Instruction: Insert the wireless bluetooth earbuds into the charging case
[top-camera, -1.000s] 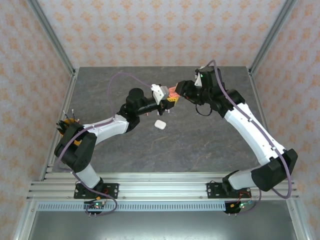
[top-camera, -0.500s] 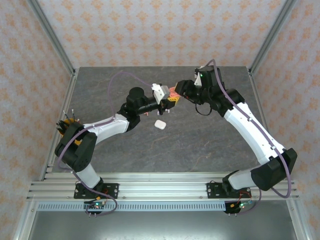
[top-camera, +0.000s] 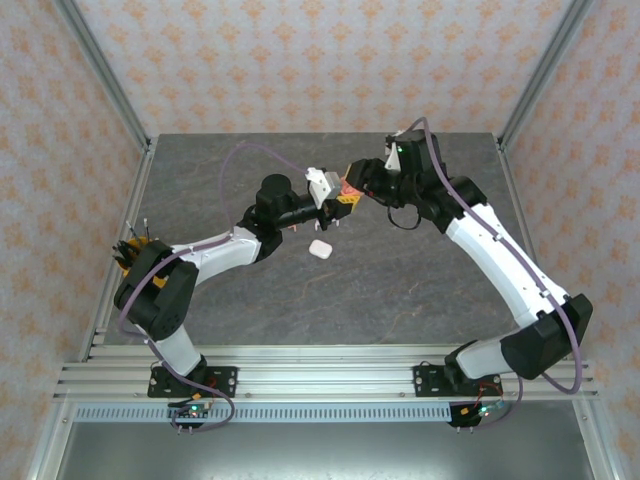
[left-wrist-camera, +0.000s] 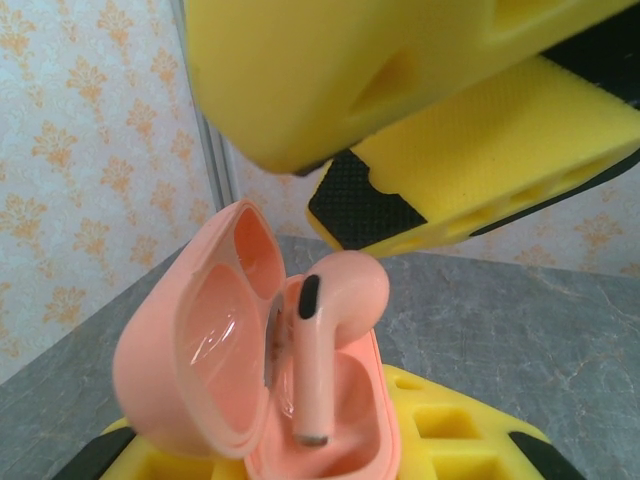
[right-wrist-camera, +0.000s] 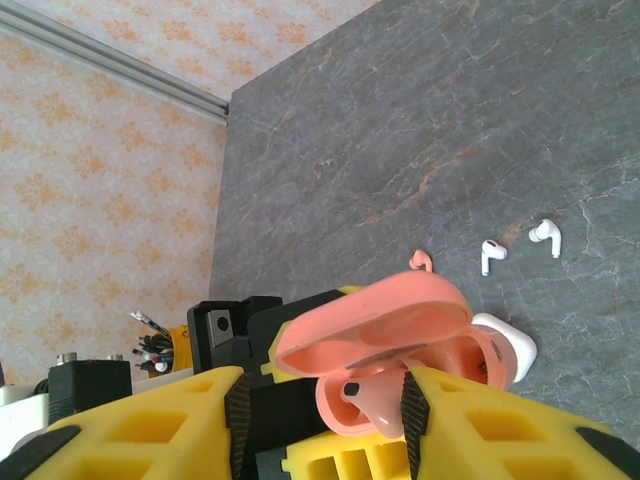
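Earbud (left-wrist-camera: 320, 340) in coral, the one between the arms: where do you place it, Dana?

Centre of the left wrist view, Sam. It stands stem-down in the open coral case (left-wrist-camera: 190, 350). Its head is above the rim, and the lid is tilted back toward the left of the frame.

What has hold of the case?

The left pincer (top-camera: 338, 206) is closed on the coral case. Its yellow fingers (left-wrist-camera: 470, 415) show on either side of the case at the bottom edge of that view. In the top view, case and pincer sit in the upper centre of the frame, held off the bench (top-camera: 430, 290).

And the right pincer (right-wrist-camera: 325, 405)?

Its jaws are partly apart and straddle the earbud from the opposite side. In the right wrist view the earbud lies close against the right-hand pad, and a clear gap shows to the other pad. I cannot tell whether the near pad actually touches it. Nothing is clamped.

Other items?

Three lie on the bench, right of centre in the right wrist view. They are a second coral earbud (right-wrist-camera: 422, 260), a white earbud (right-wrist-camera: 490, 255) and a further white earbud (right-wrist-camera: 546, 234), in a loose row and apart from one another. A white case (top-camera: 320, 248) lies on the bench just below the two pincers in the top view.
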